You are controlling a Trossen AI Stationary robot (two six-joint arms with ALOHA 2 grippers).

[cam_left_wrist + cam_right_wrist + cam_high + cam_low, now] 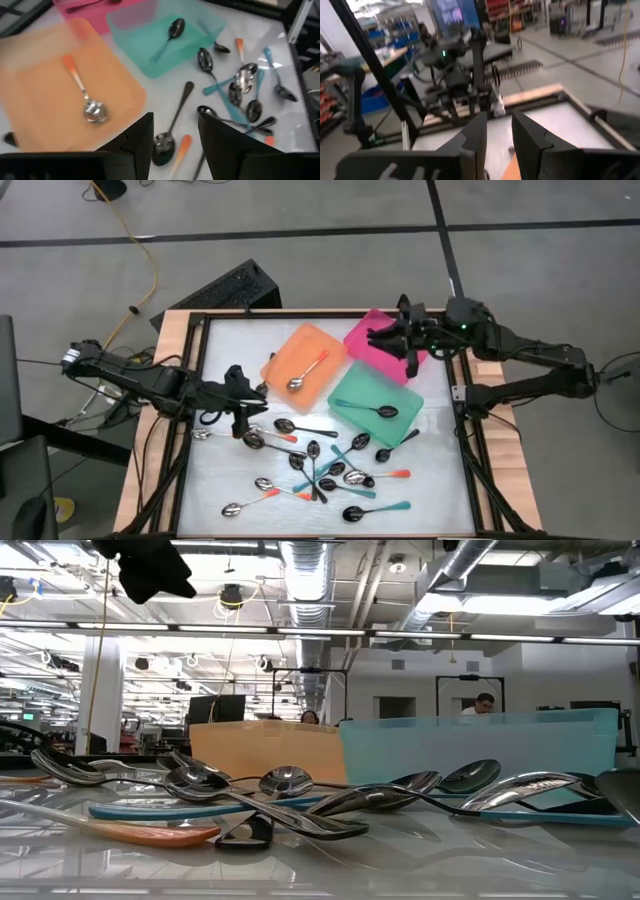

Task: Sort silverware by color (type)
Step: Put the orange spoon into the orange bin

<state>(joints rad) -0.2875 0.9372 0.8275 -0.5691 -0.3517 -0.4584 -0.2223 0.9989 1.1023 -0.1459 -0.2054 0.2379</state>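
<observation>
Several spoons [320, 470] lie loose on the white table's near half, with orange, teal and black handles. One orange-handled spoon [306, 372] lies in the orange tray [285, 350]. A teal-handled spoon [375, 411] lies in the teal tray [350, 390]. A black spoon [85, 5] lies in the pink tray [372, 320]. My left gripper [250, 400] hovers open by the orange tray's near left corner, above a black spoon [172, 125]. My right gripper [375, 340] is raised over the pink tray, pointing level and open, with nothing between its fingers [530, 140].
The three trays stand close together on the far half of the table; in the low view the orange tray [265, 755] and teal tray [480, 745] rise as walls behind the spoons. A wooden frame [180, 340] edges the table. Bare tabletop shows at the near left [210, 480].
</observation>
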